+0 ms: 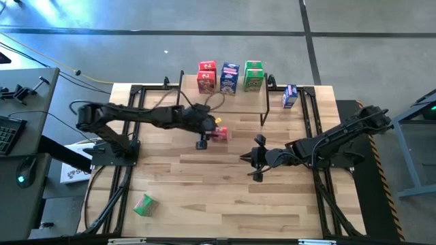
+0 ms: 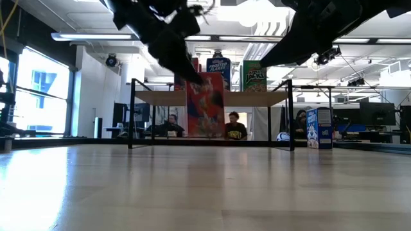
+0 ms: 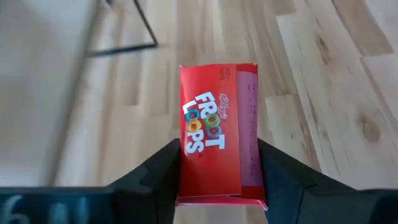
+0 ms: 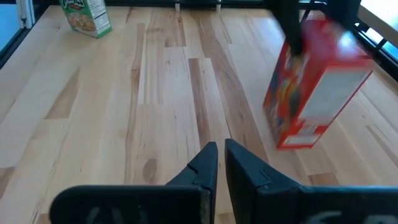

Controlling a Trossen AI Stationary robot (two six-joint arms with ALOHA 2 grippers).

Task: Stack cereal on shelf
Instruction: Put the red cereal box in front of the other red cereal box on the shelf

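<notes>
A red Froot Loops cereal box (image 1: 221,133) (image 2: 205,106) (image 4: 311,81) hangs in my left gripper (image 1: 214,134) (image 3: 217,186), just in front of the shelf's near edge. The shelf (image 1: 231,105) (image 2: 257,97) has a light board on thin black legs. Red (image 1: 206,77), blue (image 1: 229,77) and green (image 1: 253,75) boxes stand upright on its far part. My right gripper (image 1: 252,160) (image 4: 221,158) is shut and hovers over the table to the right of the red box, nearer the near edge. My left gripper pinches the red box between its two fingers (image 3: 163,174), one on each broad face (image 3: 252,155) near the top end. The fingers come slanting down from above and from the table's left. The box hangs below them, roughly upright and slightly tilted, lifted clear of the table.
A blue box (image 1: 290,96) (image 2: 319,128) stands on the table right of the shelf. A green box (image 1: 144,204) (image 4: 86,15) lies on the tabletop near its near-left corner. Black frame rails run along both table sides. People sit in the room beyond (image 2: 234,126).
</notes>
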